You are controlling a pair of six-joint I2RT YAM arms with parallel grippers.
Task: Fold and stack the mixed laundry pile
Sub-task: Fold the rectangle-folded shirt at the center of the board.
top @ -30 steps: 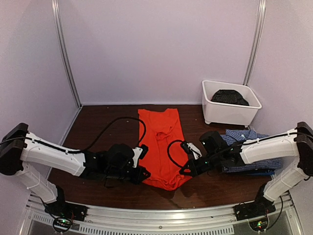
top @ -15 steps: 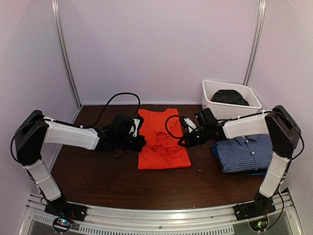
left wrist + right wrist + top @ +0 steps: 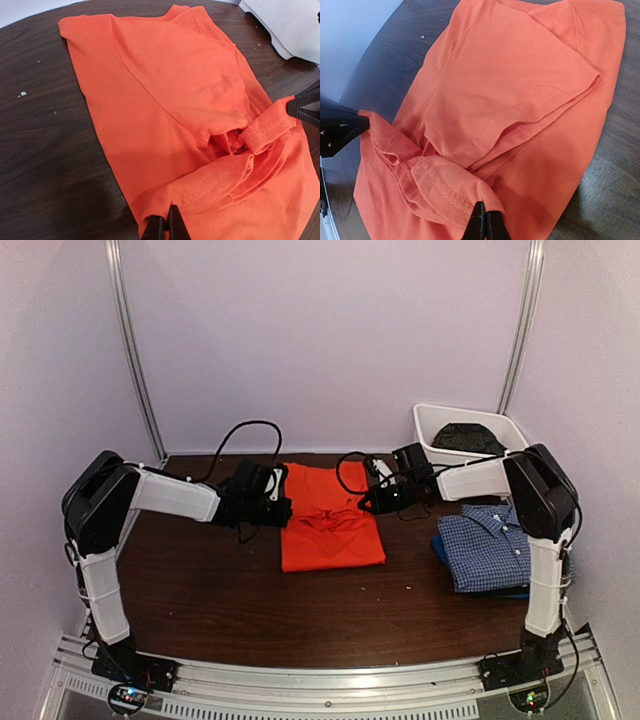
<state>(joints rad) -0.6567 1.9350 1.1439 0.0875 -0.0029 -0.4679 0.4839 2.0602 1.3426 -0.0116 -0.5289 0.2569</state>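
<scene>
Gripping the orange T-shirt (image 3: 331,532) at both sides: left pincer (image 3: 165,227) pressed together on a stitched hem at the garment's left edge, right pincer (image 3: 484,223) pressed together on the doubled hem at its right edge. Lying in the middle of the dark worktop (image 3: 200,585), partly folded, near part flat, with a bunched, wrinkled ridge of cloth between the two pincers. On the far half, one layer turned over another, sleeve seam showing. To the right, well apart from the orange cloth, a folded blue-and-white checked shirt (image 3: 490,550) with collar up. Beyond it at the far right, a white tub (image 3: 455,410) holding a black piece (image 3: 468,437) — crumpled, shape unclear
</scene>
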